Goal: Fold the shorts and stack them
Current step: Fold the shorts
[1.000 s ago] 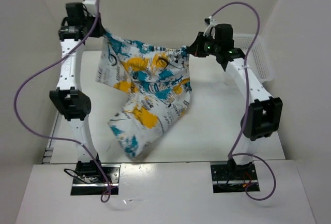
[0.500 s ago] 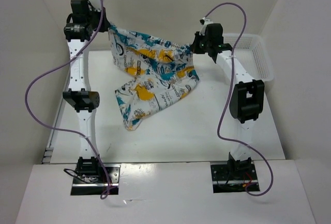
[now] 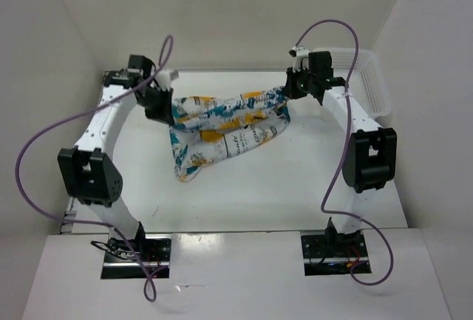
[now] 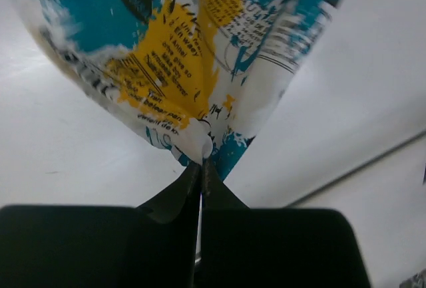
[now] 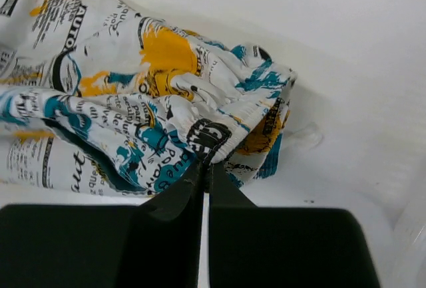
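Shorts (image 3: 222,131): one pair, soft white fabric with teal-blue, yellow-orange and black patches and blocks of black lettering.

Location: mid-table (image 3: 295,187), strung by its far edge between the two grippers. The body sags toward the near left, and its lowest corner appears to rest on the table top.

Writing: newspaper-style columns and headings cover the cloth. In the right wrist view (image 5: 133,102) one heading seems to read "AUTO". In the left wrist view (image 4: 180,55) lines of small text run across a yellow patch, too fine and skewed to read. No brand label can be made out.

Left arm: base at the near edge, elbow (image 3: 89,176) pushed out to the left. The forearm runs far and inward, with the wrist turned down to the cloth.

Right arm: base at the near edge, elbow (image 3: 373,157) on the right. The forearm slants far and leftward.

Left gripper (image 3: 168,109): fingers pressed together on a pinch of the cloth's left corner, which fans out from the black tips (image 4: 201,165).

Right gripper (image 3: 288,92): fingers closed on the gathered, elasticated edge at the right corner (image 5: 205,161), with folds bunching just beyond the tips.

Purple cable (image 3: 44,135): one loops off each arm.

White mesh basket (image 3: 373,83): far right of the table, just beside the right forearm, apart from the shorts.
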`<state>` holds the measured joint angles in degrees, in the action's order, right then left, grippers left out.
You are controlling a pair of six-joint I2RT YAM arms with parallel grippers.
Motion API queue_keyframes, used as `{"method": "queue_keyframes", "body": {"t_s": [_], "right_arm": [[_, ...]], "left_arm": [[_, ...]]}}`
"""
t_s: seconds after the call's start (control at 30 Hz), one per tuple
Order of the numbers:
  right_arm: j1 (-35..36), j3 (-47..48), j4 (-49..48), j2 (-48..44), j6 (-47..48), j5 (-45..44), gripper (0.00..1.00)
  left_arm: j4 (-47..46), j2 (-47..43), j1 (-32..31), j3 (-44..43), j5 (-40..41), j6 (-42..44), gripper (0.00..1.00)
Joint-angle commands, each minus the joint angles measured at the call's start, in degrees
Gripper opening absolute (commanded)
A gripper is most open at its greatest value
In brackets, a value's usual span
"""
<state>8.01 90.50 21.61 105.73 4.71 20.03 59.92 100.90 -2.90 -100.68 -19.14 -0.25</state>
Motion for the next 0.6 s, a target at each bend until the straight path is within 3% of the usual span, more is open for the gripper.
{"method": "queue_keyframes", "body": {"t_s": [0.0,0.17,0.3,0.47,0.57], "right_arm": [[-0.28,-3.56,0.45,-5.53,3.73,2.29,0.0],[-0.28,0.02,-0.07,-7.65,0.22,3.96,0.0],[-0.28,9.22,0.45,-10.19,-1.1,6.15,0.0],[-0.28,21.37,3.26,-14.05,-1.63,14.06,0.0],[-0.28,24.98,4.32,-18.53,-2.34,19.68,0.0]], "left_arm": [[-7.62,-10.11,-3.52,8.39,-1.78,0.25,0.0],[-11.93,-10.73,1.83,5.61,0.58,0.25,0.0],[-13.51,-8.54,5.34,-9.67,3.75,0.25,0.0],[-13.34,-7.21,7.64,-37.5,7.18,0.25,0.0],[-12.64,-8.78,7.64,-44.84,8.76,0.25,0.0]]}}
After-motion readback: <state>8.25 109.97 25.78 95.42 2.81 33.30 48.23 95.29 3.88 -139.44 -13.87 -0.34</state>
